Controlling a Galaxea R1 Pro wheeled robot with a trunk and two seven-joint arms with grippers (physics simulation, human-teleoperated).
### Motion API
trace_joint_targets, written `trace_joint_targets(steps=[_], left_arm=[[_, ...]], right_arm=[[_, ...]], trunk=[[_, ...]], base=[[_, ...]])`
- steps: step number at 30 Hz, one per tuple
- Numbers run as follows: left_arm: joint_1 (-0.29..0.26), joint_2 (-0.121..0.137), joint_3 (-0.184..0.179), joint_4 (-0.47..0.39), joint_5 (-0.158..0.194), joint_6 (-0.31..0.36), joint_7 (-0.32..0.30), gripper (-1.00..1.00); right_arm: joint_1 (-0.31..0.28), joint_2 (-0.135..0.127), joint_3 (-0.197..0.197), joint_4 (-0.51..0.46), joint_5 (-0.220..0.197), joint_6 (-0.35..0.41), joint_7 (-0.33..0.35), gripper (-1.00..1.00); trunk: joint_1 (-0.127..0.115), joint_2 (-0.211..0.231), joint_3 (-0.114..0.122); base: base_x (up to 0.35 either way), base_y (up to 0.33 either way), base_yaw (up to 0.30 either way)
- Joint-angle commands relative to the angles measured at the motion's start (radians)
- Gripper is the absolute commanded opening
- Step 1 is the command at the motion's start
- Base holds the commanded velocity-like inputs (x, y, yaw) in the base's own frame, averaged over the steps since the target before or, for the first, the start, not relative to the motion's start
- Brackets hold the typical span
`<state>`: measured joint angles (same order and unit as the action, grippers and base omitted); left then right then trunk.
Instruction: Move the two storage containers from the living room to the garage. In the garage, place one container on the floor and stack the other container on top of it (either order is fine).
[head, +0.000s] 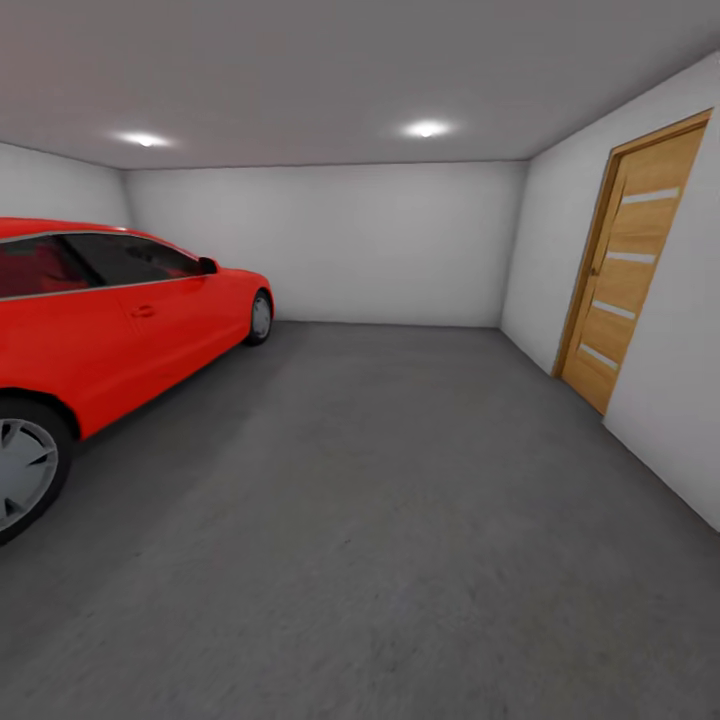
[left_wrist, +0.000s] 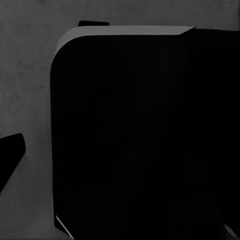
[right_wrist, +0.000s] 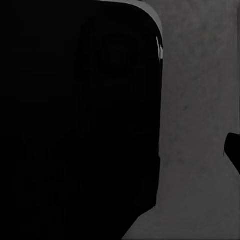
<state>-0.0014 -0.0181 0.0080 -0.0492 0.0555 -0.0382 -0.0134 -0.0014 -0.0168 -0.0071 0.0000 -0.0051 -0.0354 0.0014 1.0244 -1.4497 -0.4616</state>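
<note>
I am in the garage, facing its white back wall (head: 330, 240). Dark grey concrete floor (head: 400, 520) stretches out ahead of me. The two storage containers are out of view. In the left wrist view a large black rounded part of my own body (left_wrist: 140, 130) hangs over grey floor (left_wrist: 25, 75). The right wrist view has the same kind of black bulk (right_wrist: 75, 120) beside grey floor (right_wrist: 200, 100). Both wrist views are too dark to make out the fingers, so I cannot tell how either gripper stands.
A red coupe car (head: 120, 320) is parked along the left side, its wheel (head: 25, 470) close to me. A wooden door (head: 625, 270) is set in the right wall. Two round ceiling lights (head: 427, 129) glow overhead. Open floor lies between car and right wall.
</note>
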Motion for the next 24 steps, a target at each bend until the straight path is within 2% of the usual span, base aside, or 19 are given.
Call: trace_joint_targets(steps=[1,8,24], left_arm=[[0.0,0.0,0.001,0.0,0.006,-0.002,-0.001,1.0],[0.0,0.0,0.001,0.003,0.007,0.003,0.0,1.0],[0.0,0.0,0.0,0.003,0.007,0.004,0.006,1.0]], right_arm=[[0.0,0.0,0.0,0.0,0.001,-0.003,0.0,1.0],[0.0,-0.001,0.012,0.0,0.014,-0.005,0.0,1.0],[0.0,0.0,0.014,0.0,0.016,-0.009,-0.003,1.0]], trunk=[[0.001,0.0,-0.001],[0.001,0.0,-0.001],[0.001,0.0,-0.001]], base=[[0.306,0.0,-0.025],[0.317,0.0,-0.006],[0.32,0.0,0.0]])
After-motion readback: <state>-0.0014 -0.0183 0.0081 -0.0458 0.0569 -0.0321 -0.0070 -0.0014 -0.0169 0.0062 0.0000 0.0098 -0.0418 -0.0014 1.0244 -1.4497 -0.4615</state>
